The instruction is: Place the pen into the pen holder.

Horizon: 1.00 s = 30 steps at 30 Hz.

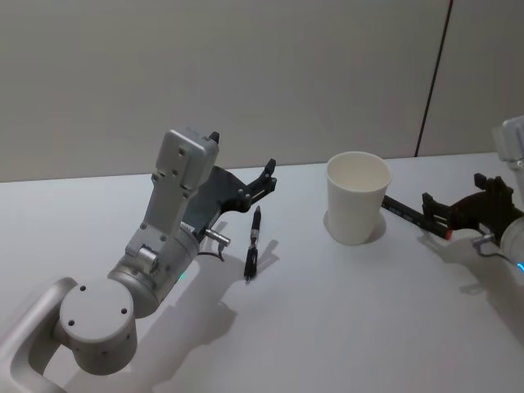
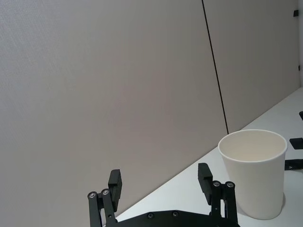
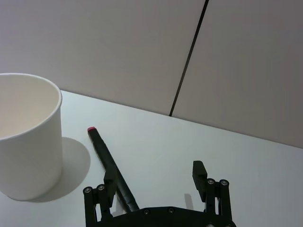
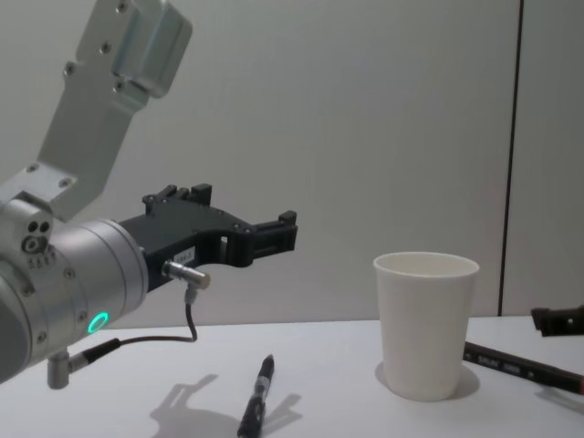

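White table (image 1: pixel 344 327), grey wall. My left gripper (image 1: pixel 268 174) hangs open above the pen (image 1: pixel 253 246), which lies flat, well left of the cup (image 1: pixel 358 196). My right gripper (image 1: pixel 435 218), fingers spread, sits by a second pen (image 1: pixel 401 211). Nudging that one could tip the light cup.

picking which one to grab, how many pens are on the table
2. One black pen lies near the left tool, left of the paper cup. The red-tipped pen lies right of the cup, by the right tool. None seems hidden.
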### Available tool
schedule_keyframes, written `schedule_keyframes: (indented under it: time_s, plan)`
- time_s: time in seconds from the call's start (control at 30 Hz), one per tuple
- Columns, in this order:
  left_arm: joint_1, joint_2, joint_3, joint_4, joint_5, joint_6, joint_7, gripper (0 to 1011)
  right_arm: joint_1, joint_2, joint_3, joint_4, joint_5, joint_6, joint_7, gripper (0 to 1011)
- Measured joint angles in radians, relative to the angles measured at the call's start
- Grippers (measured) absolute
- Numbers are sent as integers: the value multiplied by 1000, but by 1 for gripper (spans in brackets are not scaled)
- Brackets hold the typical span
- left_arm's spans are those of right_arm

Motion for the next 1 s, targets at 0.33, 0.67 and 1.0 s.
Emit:
schedule_keyframes:
  time_s: [0.33, 0.67, 1.0]
  plan:
    - [0, 0, 0, 0, 0, 0, 0, 1001, 20, -21, -14, 41, -15, 20, 9, 1002]
    - [0, 0, 0, 0, 0, 0, 0, 1001, 42, -44, -28, 79, -29, 27, 9, 1002]
    - [0, 0, 0, 0, 0, 0, 0, 1001, 65, -67, -40, 121, -49, 28, 3, 1001]
